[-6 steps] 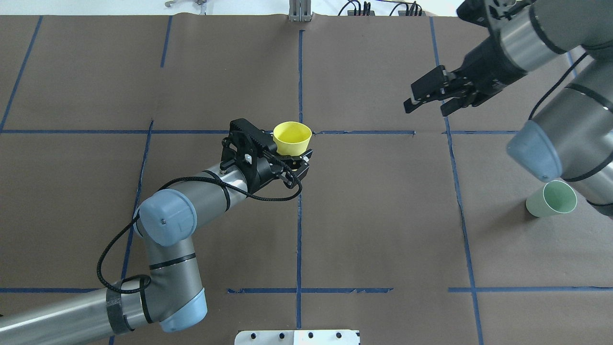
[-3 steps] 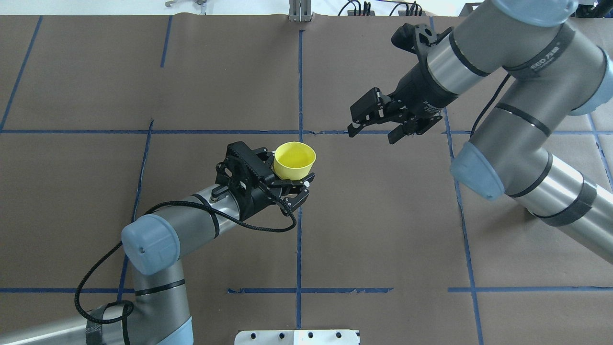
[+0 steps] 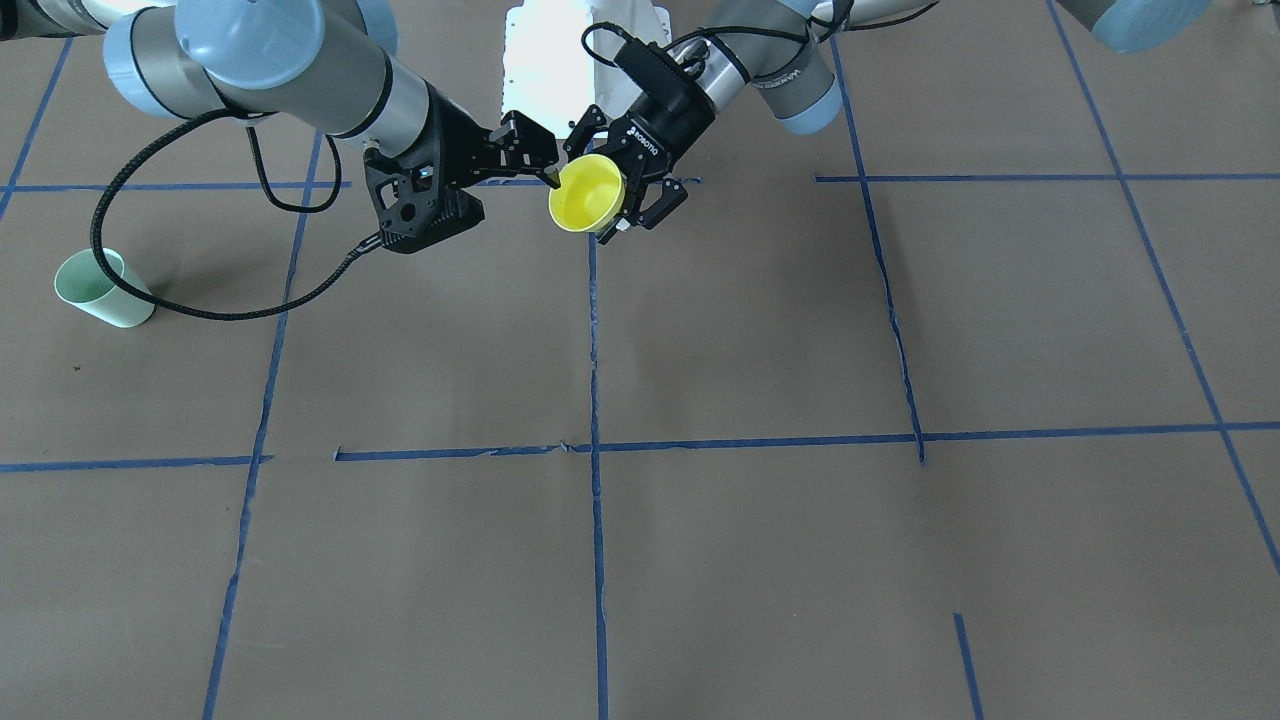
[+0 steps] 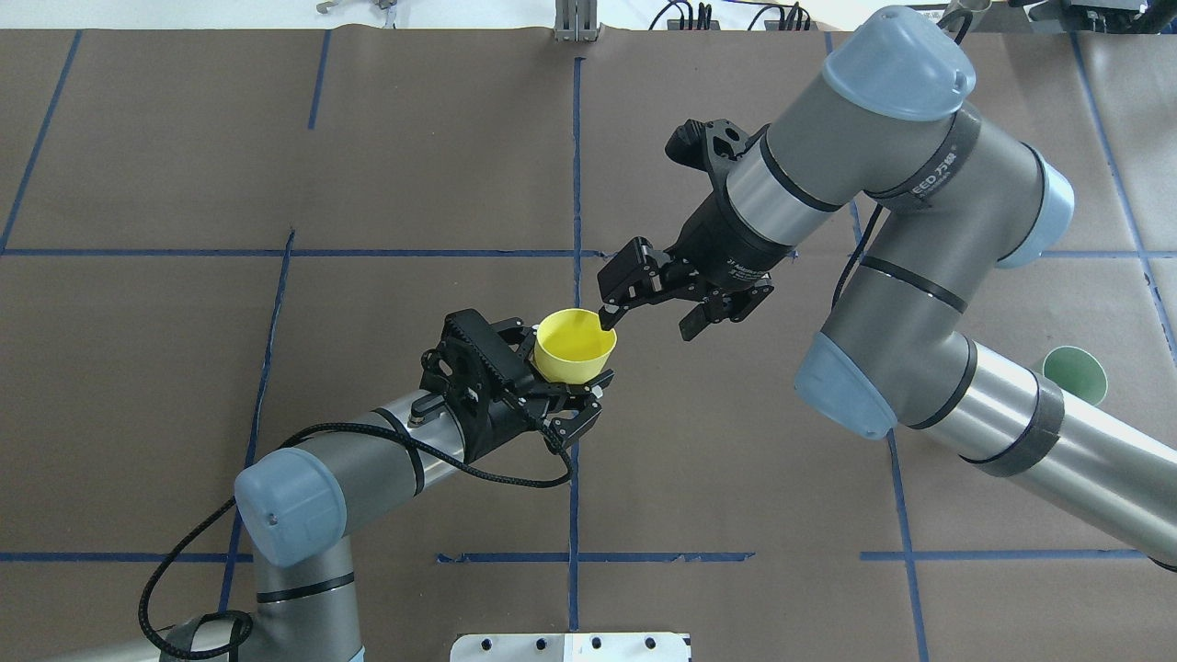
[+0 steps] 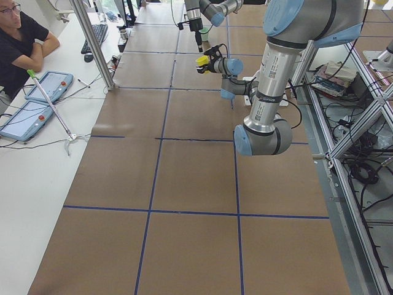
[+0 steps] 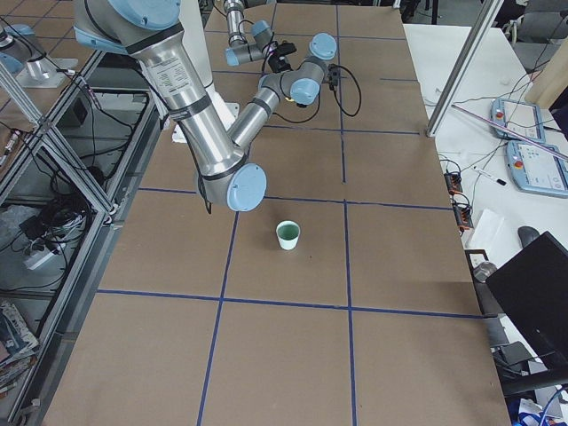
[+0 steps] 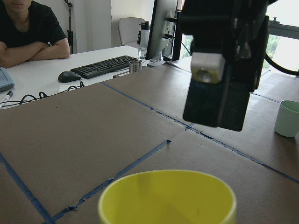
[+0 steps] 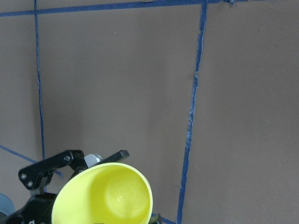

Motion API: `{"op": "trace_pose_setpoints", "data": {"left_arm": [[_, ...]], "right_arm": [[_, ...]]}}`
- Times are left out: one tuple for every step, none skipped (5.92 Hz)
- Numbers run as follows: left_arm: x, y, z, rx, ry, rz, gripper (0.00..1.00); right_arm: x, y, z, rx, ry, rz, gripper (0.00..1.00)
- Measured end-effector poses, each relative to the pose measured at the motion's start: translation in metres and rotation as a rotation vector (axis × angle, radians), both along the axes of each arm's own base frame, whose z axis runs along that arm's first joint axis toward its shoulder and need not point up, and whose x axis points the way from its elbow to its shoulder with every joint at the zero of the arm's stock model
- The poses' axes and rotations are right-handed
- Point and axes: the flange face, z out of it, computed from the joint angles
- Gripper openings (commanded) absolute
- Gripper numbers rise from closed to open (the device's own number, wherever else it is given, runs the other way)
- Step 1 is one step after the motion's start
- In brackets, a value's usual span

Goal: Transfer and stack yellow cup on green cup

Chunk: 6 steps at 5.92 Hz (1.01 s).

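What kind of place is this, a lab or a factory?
Most likely a robotics research lab: a paper-covered table gridded with blue tape, an operator seated beside teach pendants, and a keyboard nearby.

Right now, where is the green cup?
In the overhead view the green cup stands upright at the far right, partly behind the right arm, far from the yellow cup.

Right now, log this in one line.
left gripper: shut on yellow cup | right gripper: open, at its rim | green cup: upright, untouched
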Motion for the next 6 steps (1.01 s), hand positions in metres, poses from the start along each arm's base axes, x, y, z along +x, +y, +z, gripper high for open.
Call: {"op": "trace_pose_setpoints", "data": {"left_arm": [[0.002, 0.006, -0.001, -0.001, 0.015, 0.01, 0.17], [0.003, 0.011, -0.002, -0.002, 0.033, 0.022, 0.18], [0.004, 0.014, -0.004, -0.002, 0.044, 0.027, 0.23], [0.005, 0.016, -0.006, -0.001, 0.049, 0.031, 0.23], [0.006, 0.018, -0.007, -0.001, 0.05, 0.034, 0.23], [0.007, 0.019, -0.008, -0.001, 0.051, 0.035, 0.23]], "right_arm": [[-0.004, 0.002, 0.0, 0.002, 0.002, -0.004, 1.0], [-0.007, 0.001, 0.001, 0.001, 0.006, -0.003, 0.99], [-0.012, 0.002, 0.002, 0.0, 0.008, -0.008, 0.99], [-0.019, 0.008, 0.002, -0.003, 0.009, -0.022, 0.99], [-0.024, 0.015, 0.001, -0.006, 0.008, -0.034, 0.98], [-0.026, 0.019, 0.001, -0.006, 0.006, -0.041, 0.83]]}}
